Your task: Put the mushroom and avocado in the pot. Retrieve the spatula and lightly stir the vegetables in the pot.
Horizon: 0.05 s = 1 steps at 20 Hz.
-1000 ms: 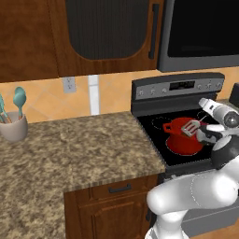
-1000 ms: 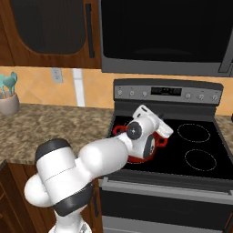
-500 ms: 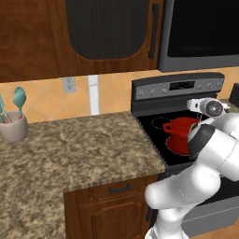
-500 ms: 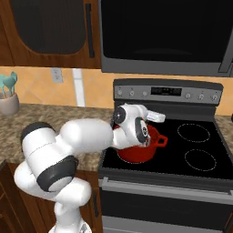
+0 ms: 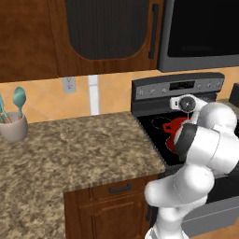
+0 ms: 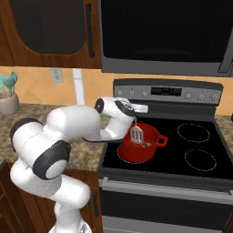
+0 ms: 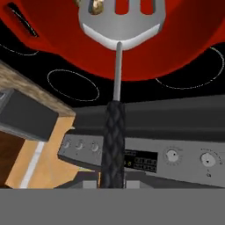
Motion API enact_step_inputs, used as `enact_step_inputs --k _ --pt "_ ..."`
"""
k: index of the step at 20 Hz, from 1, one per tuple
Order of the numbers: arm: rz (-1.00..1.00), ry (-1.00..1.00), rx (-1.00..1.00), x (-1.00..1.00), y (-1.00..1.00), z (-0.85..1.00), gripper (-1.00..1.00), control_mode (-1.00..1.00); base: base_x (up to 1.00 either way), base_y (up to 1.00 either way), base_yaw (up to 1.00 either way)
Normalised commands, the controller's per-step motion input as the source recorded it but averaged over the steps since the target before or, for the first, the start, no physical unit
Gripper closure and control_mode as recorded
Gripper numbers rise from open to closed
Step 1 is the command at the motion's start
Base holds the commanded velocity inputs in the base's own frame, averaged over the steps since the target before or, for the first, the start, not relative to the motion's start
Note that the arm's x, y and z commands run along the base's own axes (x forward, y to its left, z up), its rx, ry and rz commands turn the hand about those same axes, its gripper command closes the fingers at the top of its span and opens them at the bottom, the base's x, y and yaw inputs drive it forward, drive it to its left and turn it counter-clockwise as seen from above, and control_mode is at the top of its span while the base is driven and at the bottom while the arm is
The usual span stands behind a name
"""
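Gripper clamped on spatula handle; slotted head hangs over red pot mouth. Pot sits on stovetop at front-left burner, 9 o'clock from the bare rings. Pale bit of food shows beside the head

Rendered home kitchen before you: granite counter, dark wood cabinets overhead, black glass-top stove with knob panel, microwave above, tiled backsplash with outlet, utensil cup.
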Motion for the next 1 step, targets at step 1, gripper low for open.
enact_step_inputs --k 1 --pt "0.0 -0.19 0.0 0.12 0.34 -0.48 1.0 -1.0 0.0 0.0 0.0"
